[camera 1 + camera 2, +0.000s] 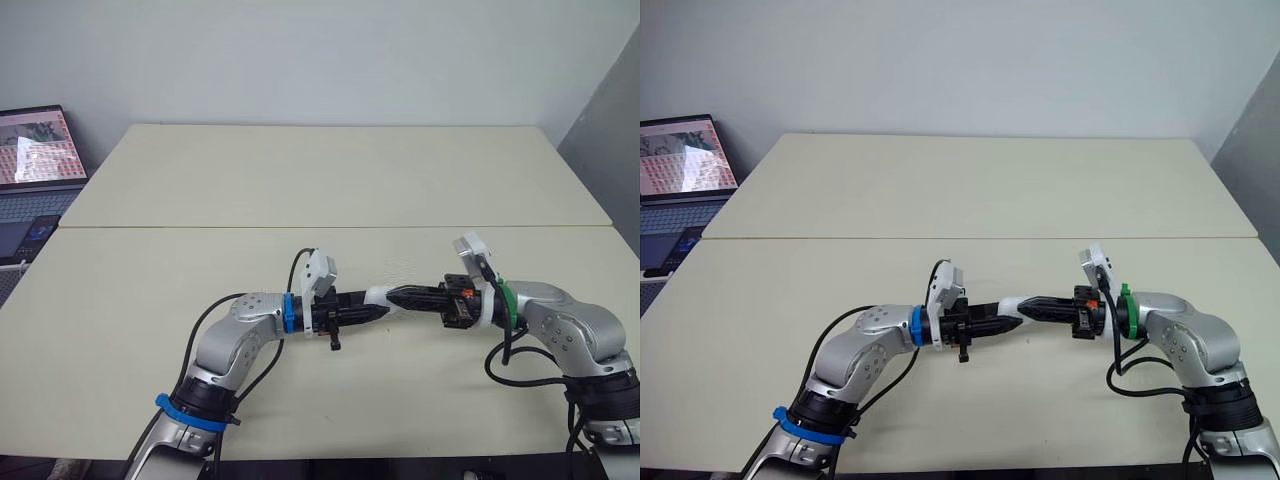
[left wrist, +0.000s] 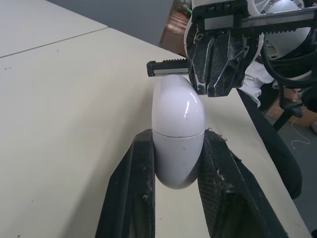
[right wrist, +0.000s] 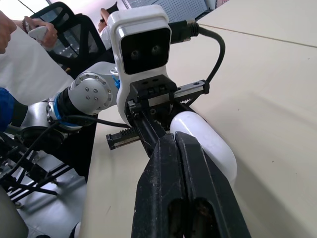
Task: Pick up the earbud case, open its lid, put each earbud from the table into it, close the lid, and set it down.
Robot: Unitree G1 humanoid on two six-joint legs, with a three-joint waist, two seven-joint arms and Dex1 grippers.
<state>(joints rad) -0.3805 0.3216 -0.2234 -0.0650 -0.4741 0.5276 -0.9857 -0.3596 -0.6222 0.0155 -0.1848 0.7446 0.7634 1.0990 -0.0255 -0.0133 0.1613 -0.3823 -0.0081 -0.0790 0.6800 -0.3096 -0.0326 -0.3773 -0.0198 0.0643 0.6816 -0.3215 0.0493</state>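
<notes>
**Case held mid-air, lid shut, right fingertips at the lid**

Left gripper (image 1: 375,306) is clamped on the earbud case (image 2: 178,148), one black finger on each side of the lower half. Both fingers sit below the seam line, which leaves the lid (image 2: 178,104) free; my reading is that this grip was chosen so the lid can swing. The case is clear of the table (image 1: 300,180), near its front middle, with the lid pointing toward the other arm.

Right gripper (image 1: 396,296) has its two fingers pressed together with nothing between them, and the tips touch the rounded end of the lid. Judgement: they are being used to press the lid closed, the opening step being already past, since no earbuds remain on the table and the seam looks tight.

Room, left to right: a laptop (image 1: 35,160) sits past the table's left edge, well apart from both arms. A join (image 1: 300,227) crosses the tabletop behind the grippers. Bare surface runs right to the far edge, beside a grey wall. The front edge is near the forearms, so setting the case down is safer further in.
</notes>
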